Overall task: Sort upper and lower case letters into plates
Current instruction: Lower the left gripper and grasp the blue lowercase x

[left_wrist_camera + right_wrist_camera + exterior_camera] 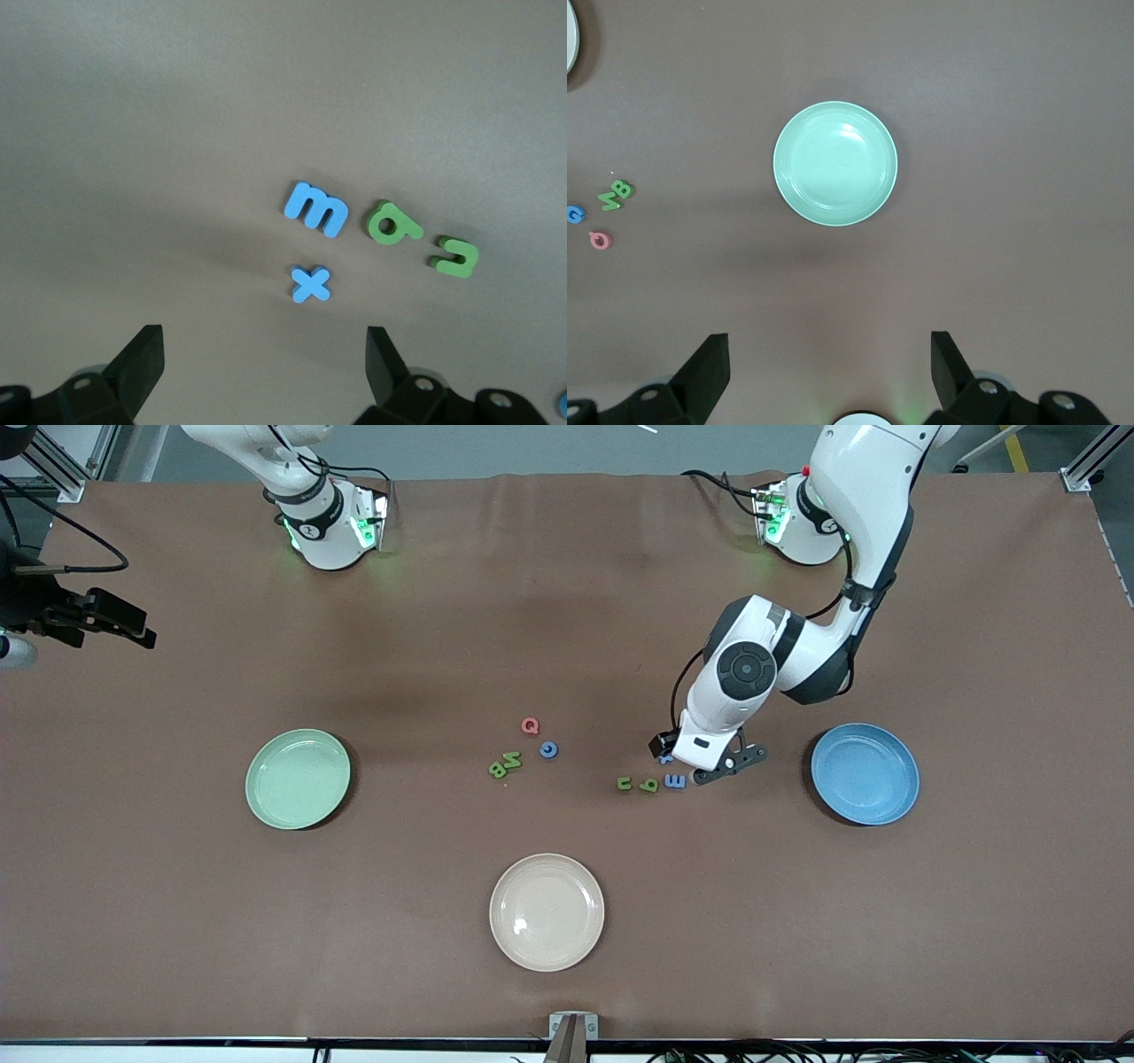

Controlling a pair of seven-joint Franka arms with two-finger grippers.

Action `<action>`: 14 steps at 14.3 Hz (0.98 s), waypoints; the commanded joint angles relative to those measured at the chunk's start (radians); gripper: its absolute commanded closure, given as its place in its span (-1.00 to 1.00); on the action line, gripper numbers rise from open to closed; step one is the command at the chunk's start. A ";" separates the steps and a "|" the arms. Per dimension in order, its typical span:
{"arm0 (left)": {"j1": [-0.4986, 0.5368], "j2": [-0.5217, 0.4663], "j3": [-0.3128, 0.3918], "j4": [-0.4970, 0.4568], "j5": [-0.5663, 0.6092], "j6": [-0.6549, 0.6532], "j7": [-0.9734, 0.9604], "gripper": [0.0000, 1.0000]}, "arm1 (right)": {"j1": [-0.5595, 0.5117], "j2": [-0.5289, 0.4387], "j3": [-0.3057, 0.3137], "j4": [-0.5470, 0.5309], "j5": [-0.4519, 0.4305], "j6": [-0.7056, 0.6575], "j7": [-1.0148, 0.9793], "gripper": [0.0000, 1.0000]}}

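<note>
Two grippers gape wide, empty. Left gripper (pixel 261 376) hangs low over the x (pixel 310 284), beside the blue plate (pixel 865 773). Right gripper (pixel 828 376) waits high above the green plate (pixel 835 163).

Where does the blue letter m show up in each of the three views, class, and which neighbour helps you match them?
Front view: the blue letter m lies on the table, just under the left pincer, toward the blue plate.
Left wrist view: the m sits mid-picture, above the open pincer's fingers.
Right wrist view: not in it.
Shared landmark: the green letter beside it.
</note>
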 commanded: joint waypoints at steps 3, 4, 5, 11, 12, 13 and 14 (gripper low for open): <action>-0.042 0.050 0.007 0.005 0.010 0.059 -0.011 -0.84 | -0.010 -0.032 0.009 -0.032 -0.009 0.008 -0.007 -1.00; -0.049 0.065 0.007 0.005 0.010 0.074 -0.011 -0.75 | -0.010 -0.032 0.009 -0.032 -0.009 0.008 -0.007 -1.00; -0.050 0.069 0.008 0.007 0.010 0.084 -0.011 -0.69 | -0.010 -0.032 0.009 -0.032 -0.009 0.008 -0.007 -1.00; -0.049 0.107 0.007 0.048 0.131 0.094 -0.008 -0.62 | -0.002 -0.031 0.010 -0.032 -0.040 0.013 -0.015 -1.00; -0.050 0.118 0.005 0.067 0.133 0.094 -0.002 -0.62 | -0.002 -0.031 0.010 -0.032 -0.042 0.013 -0.015 -1.00; -0.052 0.125 0.005 0.071 0.140 0.093 0.000 -0.62 | -0.001 -0.031 0.010 -0.032 -0.042 0.013 -0.015 -1.00; -0.053 0.139 0.005 0.079 0.172 0.093 -0.001 -0.62 | -0.002 -0.031 0.010 -0.032 -0.042 0.013 -0.015 -1.00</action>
